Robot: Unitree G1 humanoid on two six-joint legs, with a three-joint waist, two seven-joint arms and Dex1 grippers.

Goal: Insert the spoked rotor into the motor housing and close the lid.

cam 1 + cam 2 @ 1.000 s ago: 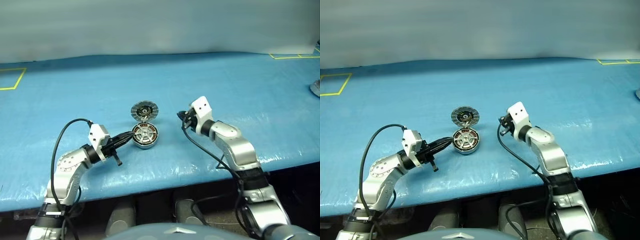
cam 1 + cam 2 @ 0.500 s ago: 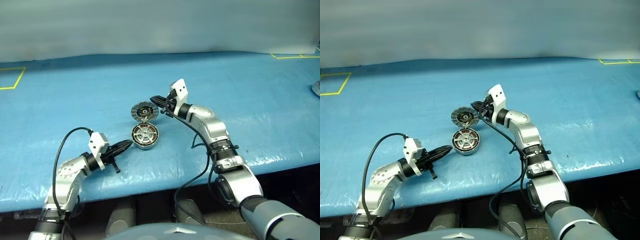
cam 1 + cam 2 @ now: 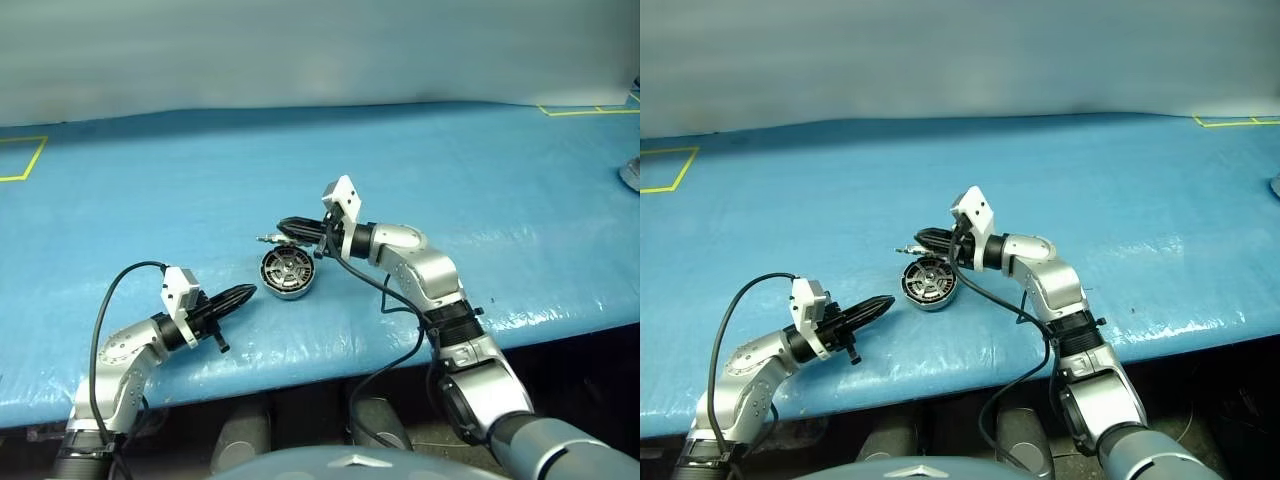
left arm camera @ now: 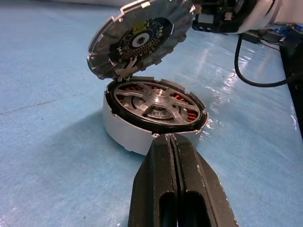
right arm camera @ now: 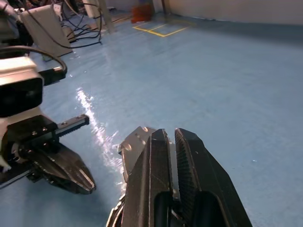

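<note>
Motor housing standing on the blue tabletop, near its front edge and about midway between its side edges; spoked rotor seated inside the housing, copper windings visible between its spokes; lid raised on its hinge, tilted partway over the housing, dark inner face turned down toward the rotor; right gripper with jaws shut and empty, its tip resting against the back of the lid; left gripper with jaws shut, holding nothing, just beside the housing's front-left side, apart from it.
</note>
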